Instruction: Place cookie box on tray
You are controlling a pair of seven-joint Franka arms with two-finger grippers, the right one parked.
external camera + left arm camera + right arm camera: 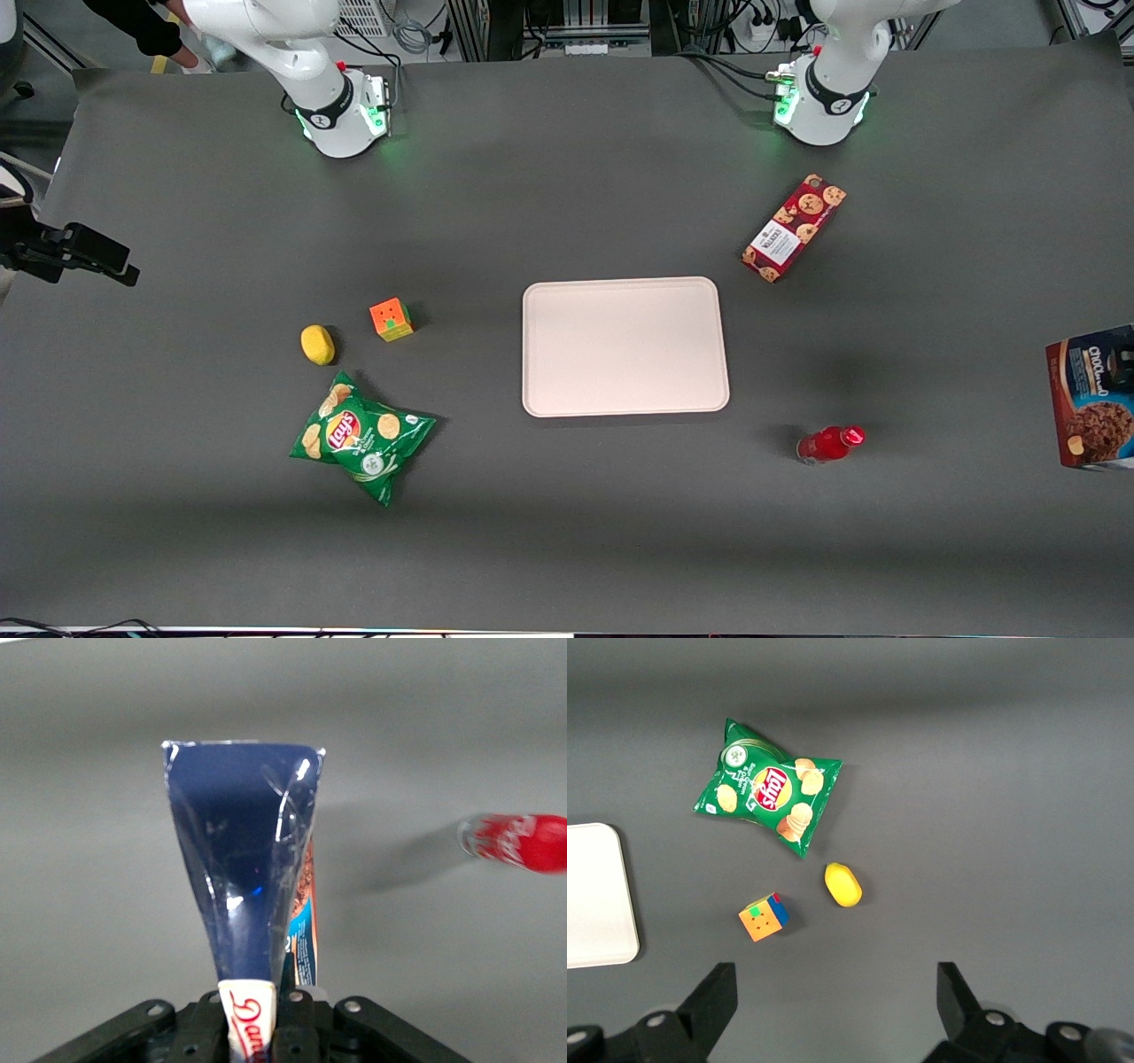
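The cookie box [1091, 403], navy with a brown cookie picture and a brown side, shows at the working arm's end of the table, cut by the picture's edge. My gripper [263, 1028] is shut on it: the box's navy face [244, 842] runs out from between the black fingers [298, 1028], above the grey table. In the front view only a dark piece of the gripper [1123, 361] shows on the box. The cream-white tray [625, 292] lies flat at the table's middle with nothing on it, well apart from the box.
A red bottle [831, 442] lies between tray and cookie box, also seen as the red bottle [521, 842]. A longer red cookie box [794, 227] lies nearer the arm bases. Toward the parked arm lie a chips bag [361, 436], a lemon [317, 344] and a cube [392, 319].
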